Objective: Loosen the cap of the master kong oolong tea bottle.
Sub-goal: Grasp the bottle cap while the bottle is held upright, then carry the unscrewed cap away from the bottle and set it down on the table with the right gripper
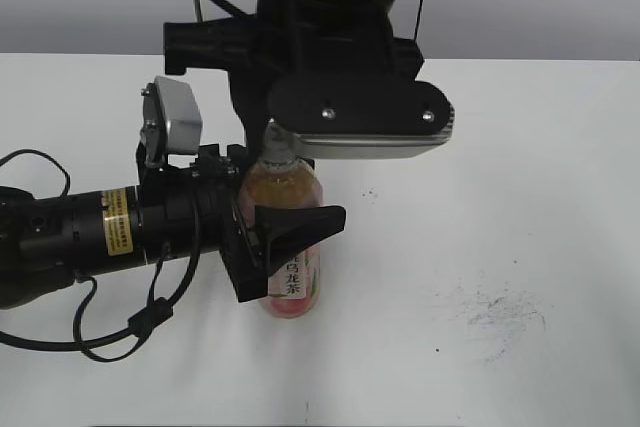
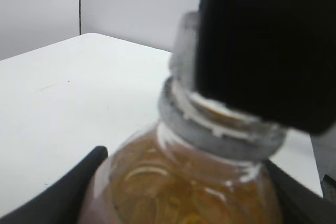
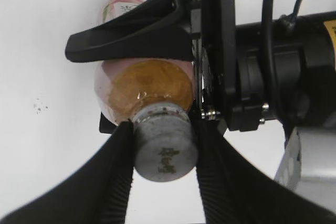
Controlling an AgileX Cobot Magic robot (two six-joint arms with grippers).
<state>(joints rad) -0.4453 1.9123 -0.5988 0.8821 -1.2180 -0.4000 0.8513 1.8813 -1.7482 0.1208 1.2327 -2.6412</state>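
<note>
Right wrist view is showing the right gripper [image 3: 164, 153] w/ its jaws pinching the cap [image 3: 164, 148] from both sides, dark mark on top facing the lens. Below it, the left gripper [image 3: 137, 69] is clamping the master kong oolong tea bottle [image 3: 144, 85] at the shoulder, one black finger running across the top, the other mostly hidden under the body.

Exterior view: bottle [image 1: 288, 247] is standing upright on the white surface [image 1: 520, 247], roughly mid-surface, a bit nearer the front edge, left gripper [image 1: 270, 237] coming in from the left edge, right arm dropping from above and hiding the cap.

Left wrist view is blurry, but the cap [image 2: 184, 51] and neck ring are sitting close up, a black finger covering the cap's right side.

Handling, my read: thin clear plastic, nearly full so fairly heavy, body prob. squashing if squeezed hard. Ribbed cap edge is giving good bite. Best hold is shoulder for the body, ribs for the twist; smooth label area likely slipping.
</note>
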